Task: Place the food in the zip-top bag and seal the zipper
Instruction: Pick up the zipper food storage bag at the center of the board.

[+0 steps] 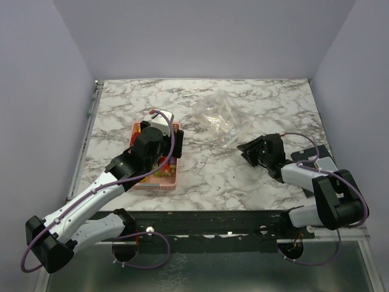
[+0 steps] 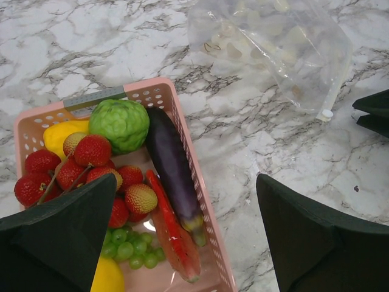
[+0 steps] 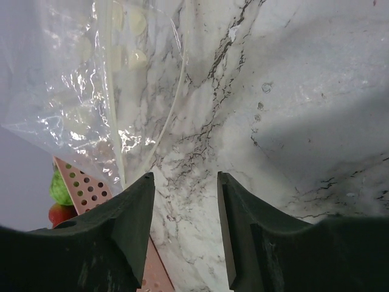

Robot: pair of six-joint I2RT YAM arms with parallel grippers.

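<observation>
The food lies in a pink basket [image 2: 182,131]: a dark purple eggplant [image 2: 173,167], a round green fruit [image 2: 120,125], a red berry cluster [image 2: 91,152] and a yellow fruit [image 2: 61,135]. My left gripper [image 2: 185,237] hovers open above the basket's right side, holding nothing; it also shows from above [image 1: 159,137]. The clear zip-top bag [image 1: 219,118] lies crumpled on the marble to the right of the basket, and its whitish zipper [image 3: 176,103] runs ahead of my right gripper [image 3: 185,201]. That gripper stands open low over bare marble, just short of the bag's edge [image 3: 73,109].
Green grapes [image 2: 127,246] and a red watermelon slice [image 2: 176,234] share the basket. The right gripper's dark fingers [image 2: 372,112] show beside the bag's corner in the left wrist view. Grey walls surround the marble table [image 1: 267,97].
</observation>
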